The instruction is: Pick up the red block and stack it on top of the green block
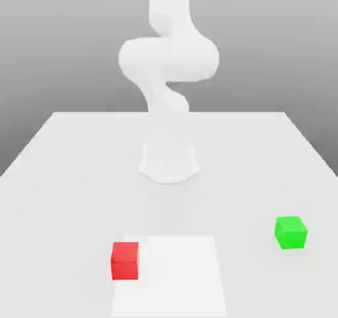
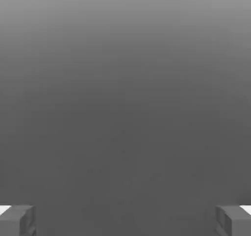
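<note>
A red block (image 1: 125, 260) rests on the white table (image 1: 59, 178) near its front edge, towards the exterior view's left. A green block (image 1: 291, 232) sits apart from it, towards the exterior view's right and slightly farther back. The white arm (image 1: 168, 59) rises from its round base (image 1: 169, 161) at the table's middle and runs up past the top of the picture. In the hand view my gripper (image 2: 125, 220) is open, its two grey fingertips (image 2: 17, 220) spread wide with nothing between them, against a plain grey background.
A brighter white square patch (image 1: 175, 274) lies on the table at the front, right beside the red block. The arm's base stands behind both blocks.
</note>
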Robot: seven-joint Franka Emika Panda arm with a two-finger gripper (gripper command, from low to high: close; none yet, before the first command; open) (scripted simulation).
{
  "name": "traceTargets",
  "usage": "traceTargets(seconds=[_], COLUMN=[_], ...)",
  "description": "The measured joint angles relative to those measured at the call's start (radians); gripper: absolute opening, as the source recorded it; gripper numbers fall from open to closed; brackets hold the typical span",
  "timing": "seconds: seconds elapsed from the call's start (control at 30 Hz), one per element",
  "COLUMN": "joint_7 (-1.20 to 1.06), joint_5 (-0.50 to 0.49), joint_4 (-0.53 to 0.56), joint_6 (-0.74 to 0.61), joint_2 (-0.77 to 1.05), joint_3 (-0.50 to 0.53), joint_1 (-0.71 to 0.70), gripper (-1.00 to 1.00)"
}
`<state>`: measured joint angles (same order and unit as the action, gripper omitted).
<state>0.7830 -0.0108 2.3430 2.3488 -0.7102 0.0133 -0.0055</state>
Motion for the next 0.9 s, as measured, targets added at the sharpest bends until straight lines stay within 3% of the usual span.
traceTargets(seconds=[0.37,0.67,0.87,0.9], joint_7=[-0.094,-0.218,-0.286,-0.294], joint_5=[-0.025,0.023,0.102,0.114], joint_4=[0.193,0.348,0.337,0.333], joint_6=[0.22,0.398,0.571,0.594], joint_2=[0.405,0.733,0.951,0.98], joint_3=[0.079,0.124,0.072,0.065], joint_1=[-0.023,-0.06,-0.098,-0.102], gripper=[0.0,0.0,0.0,-1.0])
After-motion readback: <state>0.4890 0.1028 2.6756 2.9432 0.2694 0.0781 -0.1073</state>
